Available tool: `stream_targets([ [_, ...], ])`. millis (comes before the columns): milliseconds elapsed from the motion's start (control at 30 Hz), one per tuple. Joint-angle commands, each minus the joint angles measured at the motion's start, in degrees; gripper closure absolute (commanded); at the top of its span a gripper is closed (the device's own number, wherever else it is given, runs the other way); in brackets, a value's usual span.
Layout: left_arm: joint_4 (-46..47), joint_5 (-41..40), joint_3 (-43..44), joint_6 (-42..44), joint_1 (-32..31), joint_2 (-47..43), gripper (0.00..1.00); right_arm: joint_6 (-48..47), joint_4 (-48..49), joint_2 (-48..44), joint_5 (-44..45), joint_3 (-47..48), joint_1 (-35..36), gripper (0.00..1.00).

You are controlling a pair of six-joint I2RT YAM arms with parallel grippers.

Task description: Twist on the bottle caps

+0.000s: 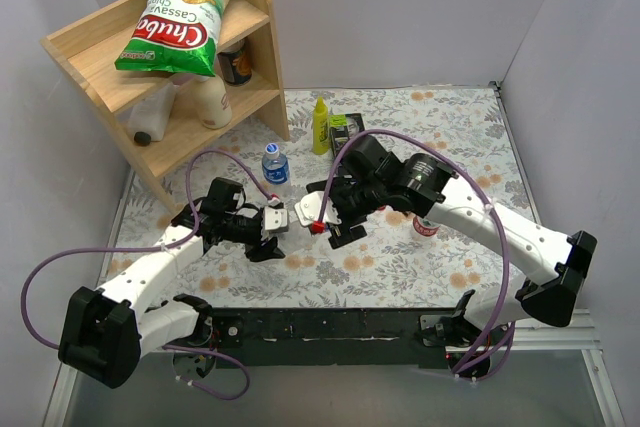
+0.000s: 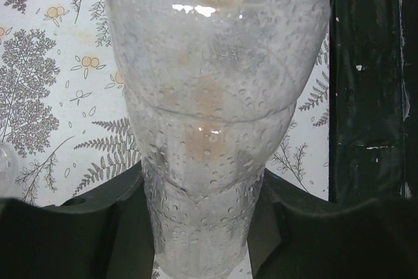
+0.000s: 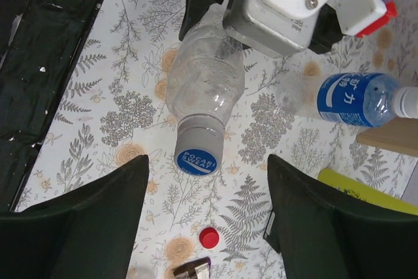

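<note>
Right wrist: left end effector [image 2: 202, 230] pinches bottle [image 3: 206, 83]; right end effector [image 3: 206, 173] spread, cap [image 3: 196, 157] between.

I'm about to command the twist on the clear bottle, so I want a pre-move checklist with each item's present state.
1. Left gripper shut on the unlabelled bottle: ok.
2. Blue cap sitting on that bottle's neck: ok; how far it is threaded: cannot tell.
3. Right gripper open, jaws wide apart and not touching the cap: ok.
4. Blue cap centred between the right fingers in the right wrist view: ok.
5. Red cap in sight for the next bottle: ok.
6. Blue-labelled bottle capped: ok.
</note>
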Motion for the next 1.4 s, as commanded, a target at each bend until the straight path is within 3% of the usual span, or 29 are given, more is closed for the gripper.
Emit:
stream_targets([
  [0, -1.5, 0.8, 3.1, 2.6, 0.1, -0.1, 1.0, -7.0, -2.1, 0.4, -1.7, 0.6, 0.9, 0.23],
  [267, -0.6, 0.9, 2.4, 1.8, 0.2, -1.0, 1.0, -8.4, -2.7, 0.9, -1.1, -0.1, 1.8, 0.45],
  [500, 1.9, 2.0, 2.0, -1.4, 0.1, -1.5, 1.0, -5.0, 2.3, 1.2, 2.6, -1.9, 1.7, 0.65],
  [533, 2.9, 2.2, 1.7, -1.7, 0.2, -1.7, 1.0, -2.6, 2.8, 1.4, 3.2, -1.6, 1.7, 0.74],
  [633, 7.5, 1.5, 0.4, -5.2, 0.2, -3.2, 1.0, 2.0, 2.7, 3.4, 0.6, 1.3, 0.2, 0.87],
  [767, 18.0, -4.2, -3.4, -12.2, 0.0, -7.2, 1.0, 18.8, -1.7, 11.4, -7.4, 9.3, -4.1, 0.91],
  [833, 25.7, -8.1, -6.3, -16.2, -0.1, -10.7, 1.0, 26.4, -6.0, 17.5, -17.0, 13.1, -8.3, 0.91],
  [900, 30.4, -14.5, -7.8, -18.4, -0.4, -13.3, 1.0, 37.7, -4.2, 19.4, -26.0, 12.5, -10.8, 0.92],
  [1067, 32.6, -22.9, -7.1, -19.5, -0.7, -12.3, 1.0, 45.6, -2.1, 22.3, -26.9, 12.1, -11.8, 0.97],
  [1133, 29.6, -24.0, -6.9, -19.2, -0.7, -11.4, 1.0, 47.9, -2.2, 23.6, -26.4, 15.2, -12.4, 0.89],
  [1200, 26.4, -24.3, -7.0, -17.9, -0.7, -11.2, 1.0, 46.2, -3.2, 24.2, -24.2, 21.3, -13.1, 0.7],
  [1300, 20.6, -21.9, -7.1, -14.1, -0.7, -10.6, 1.0, 40.1, -5.5, 24.3, -19.3, 30.4, -15.6, 0.5],
  [1367, 16.5, -19.5, -6.5, -11.5, -0.7, -9.1, 1.0, 33.5, -6.9, 23.0, -18.3, 33.1, -17.0, 0.48],
])
